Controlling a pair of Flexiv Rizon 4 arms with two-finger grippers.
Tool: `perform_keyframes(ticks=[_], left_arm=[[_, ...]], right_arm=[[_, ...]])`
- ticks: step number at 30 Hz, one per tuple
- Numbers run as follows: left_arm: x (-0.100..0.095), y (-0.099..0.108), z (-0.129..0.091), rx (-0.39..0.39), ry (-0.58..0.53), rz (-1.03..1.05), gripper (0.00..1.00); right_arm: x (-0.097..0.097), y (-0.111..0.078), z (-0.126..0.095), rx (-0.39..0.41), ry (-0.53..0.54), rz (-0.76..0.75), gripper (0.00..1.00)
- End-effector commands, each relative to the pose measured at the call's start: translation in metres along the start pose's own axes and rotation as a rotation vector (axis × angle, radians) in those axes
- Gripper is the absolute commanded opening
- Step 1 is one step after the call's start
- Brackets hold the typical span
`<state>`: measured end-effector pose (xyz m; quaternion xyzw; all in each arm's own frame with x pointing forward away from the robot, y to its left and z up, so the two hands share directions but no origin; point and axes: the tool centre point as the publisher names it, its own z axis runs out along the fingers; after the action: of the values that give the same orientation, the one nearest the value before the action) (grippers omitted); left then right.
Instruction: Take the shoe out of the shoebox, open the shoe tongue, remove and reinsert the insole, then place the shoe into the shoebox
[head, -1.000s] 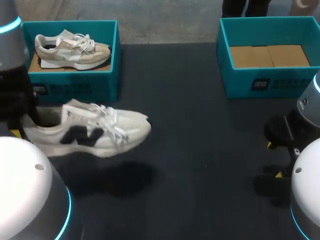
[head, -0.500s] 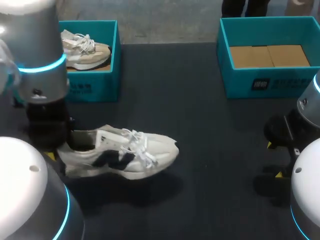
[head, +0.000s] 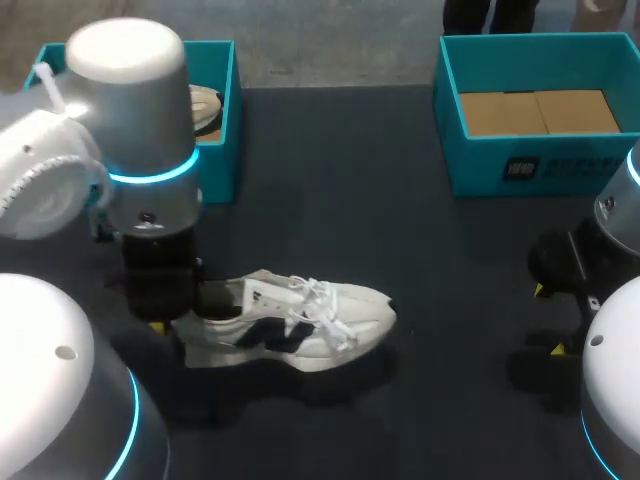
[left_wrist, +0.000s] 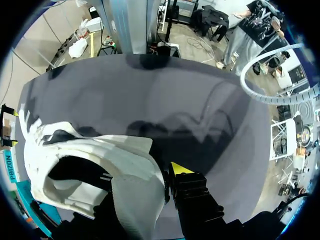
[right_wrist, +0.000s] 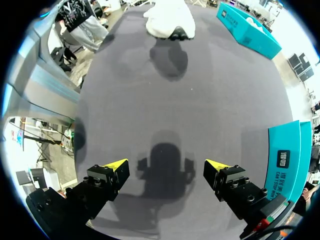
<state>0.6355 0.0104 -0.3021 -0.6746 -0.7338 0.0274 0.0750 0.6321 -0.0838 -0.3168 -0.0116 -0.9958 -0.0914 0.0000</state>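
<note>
- Shoebox, teal, stands beyond the left claw, with a second shoe inside it.
- Left claw is clamped on the heel of the white shoe, whose toe points away from the claw, low over the dark table.
- Right claw hangs open, fingers wide apart, with the empty box off to its side and the white shoe far ahead.

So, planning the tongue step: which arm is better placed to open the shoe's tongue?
Right, probably: the right gripper is open and empty, while the left gripper is shut on the shoe at its heel.
</note>
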Motion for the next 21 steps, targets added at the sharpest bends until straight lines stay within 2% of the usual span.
perform_keyframes(ticks=[1,10,21], left_arm=[[-0.021,0.006,0.014,0.004,0.001,0.021,0.0],[-0.049,0.013,0.035,0.0,0.002,0.073,0.0],[-0.074,0.024,0.057,0.006,0.002,0.067,0.0]], right_arm=[[0.002,0.0,0.0,0.001,-0.002,0.001,1.0],[0.002,0.0,0.0,0.001,-0.002,0.001,1.0],[0.002,0.0,0.0,0.001,-0.002,0.001,1.0]])
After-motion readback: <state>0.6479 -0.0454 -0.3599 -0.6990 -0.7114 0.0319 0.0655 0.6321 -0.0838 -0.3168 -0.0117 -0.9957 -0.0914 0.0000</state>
